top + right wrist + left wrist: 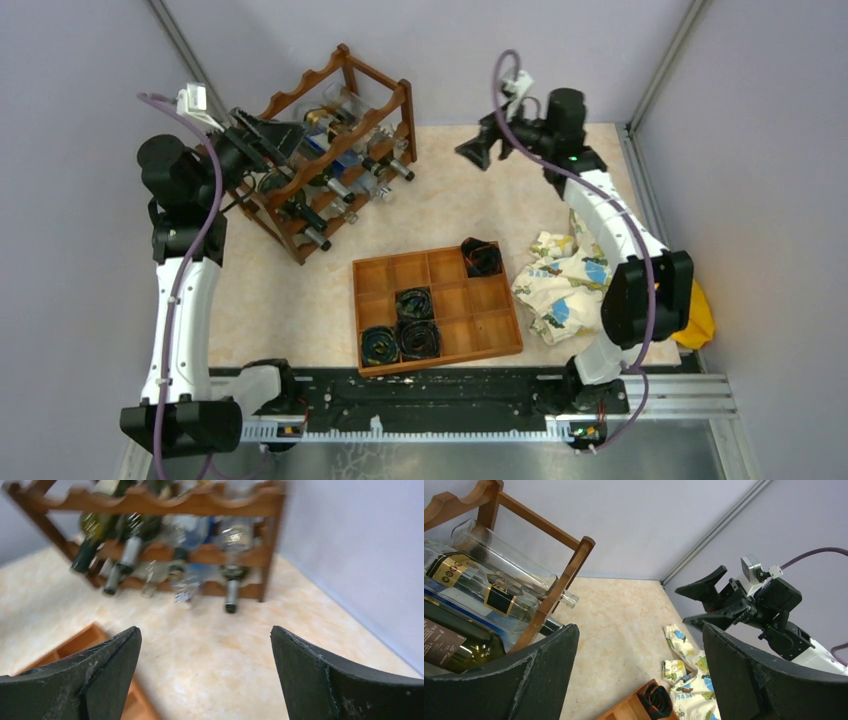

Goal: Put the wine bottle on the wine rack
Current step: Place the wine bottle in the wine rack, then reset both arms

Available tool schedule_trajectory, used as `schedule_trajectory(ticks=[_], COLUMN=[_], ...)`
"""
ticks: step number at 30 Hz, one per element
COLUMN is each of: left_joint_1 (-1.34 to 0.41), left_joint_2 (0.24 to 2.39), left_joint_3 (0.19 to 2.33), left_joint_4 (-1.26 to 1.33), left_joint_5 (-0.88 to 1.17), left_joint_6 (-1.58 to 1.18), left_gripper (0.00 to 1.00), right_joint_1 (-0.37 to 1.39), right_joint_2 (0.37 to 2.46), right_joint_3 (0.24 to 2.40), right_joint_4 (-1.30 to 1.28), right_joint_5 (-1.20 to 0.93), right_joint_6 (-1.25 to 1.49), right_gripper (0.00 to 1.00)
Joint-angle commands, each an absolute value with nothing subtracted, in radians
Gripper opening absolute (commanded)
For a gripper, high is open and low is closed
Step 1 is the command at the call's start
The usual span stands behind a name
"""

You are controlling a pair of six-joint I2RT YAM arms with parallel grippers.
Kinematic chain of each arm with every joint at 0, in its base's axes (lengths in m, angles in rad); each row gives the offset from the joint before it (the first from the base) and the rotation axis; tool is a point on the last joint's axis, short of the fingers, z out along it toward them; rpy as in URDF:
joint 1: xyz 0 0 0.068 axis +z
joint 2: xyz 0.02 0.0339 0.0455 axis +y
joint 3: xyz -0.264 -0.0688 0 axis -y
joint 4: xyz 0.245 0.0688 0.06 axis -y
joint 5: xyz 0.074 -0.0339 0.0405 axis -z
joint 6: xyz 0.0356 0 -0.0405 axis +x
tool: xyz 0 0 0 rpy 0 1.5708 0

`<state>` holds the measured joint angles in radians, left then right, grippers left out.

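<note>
The dark reddish-brown wine rack [303, 82] stands at the back left, and several bottles lie on its wavy rails. In the left wrist view a clear bottle [499, 555] rests on the tier below the top rails by the end post [556, 597]. Below it lie a gold-labelled bottle [479, 587] and a dark green wine bottle [466, 647]. My left gripper [275, 135] [638, 627] is open at the rack's left end and holds nothing. To the right of the rack my right gripper [472, 143] [204, 630] hangs open and empty, facing the bottle necks [230, 587].
An orange-brown compartment tray [470, 300] lies in the middle with rolled dark items [415, 305] in some cells. A patterned cloth [560, 280] is crumpled to its right, and something yellow [700, 320] sits by the right arm. Walls close in at the left, back and right.
</note>
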<state>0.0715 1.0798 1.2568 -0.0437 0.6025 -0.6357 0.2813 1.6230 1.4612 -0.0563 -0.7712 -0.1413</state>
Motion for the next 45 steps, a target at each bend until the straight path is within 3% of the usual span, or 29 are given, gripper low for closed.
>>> schedule_trajectory(ticks=[1,11,17,30,45], left_joint_1=[0.067,0.068,0.068,0.067,0.067], left_joint_2=[1.038,1.101,1.077,1.014,0.962], left_joint_3=[1.263,1.4,1.429,1.485,1.454], left_joint_4=[-0.033,-0.1,-0.133,-0.191,-0.071], left_joint_5=[0.558,0.636,0.72,0.76,0.764], left_joint_6=[-0.698,-0.607,-0.538,-0.559,-0.634], left_gripper=[0.99,0.99,0.99,0.99,0.99], right_joint_1=[0.1,0.05,0.049,0.049,0.049], right_joint_2=[1.517,1.281,1.195,1.083,1.051], right_joint_3=[1.404,1.468,1.538,1.602,1.698], right_joint_4=[0.233,-0.153,-0.32,-0.311,-0.304], right_joint_5=[-0.812,-0.083,0.13,0.225,0.109], right_joint_6=[0.125,0.03,-0.08,-0.104,-0.074], right_gripper=[0.98,0.98,0.98,0.98,0.98])
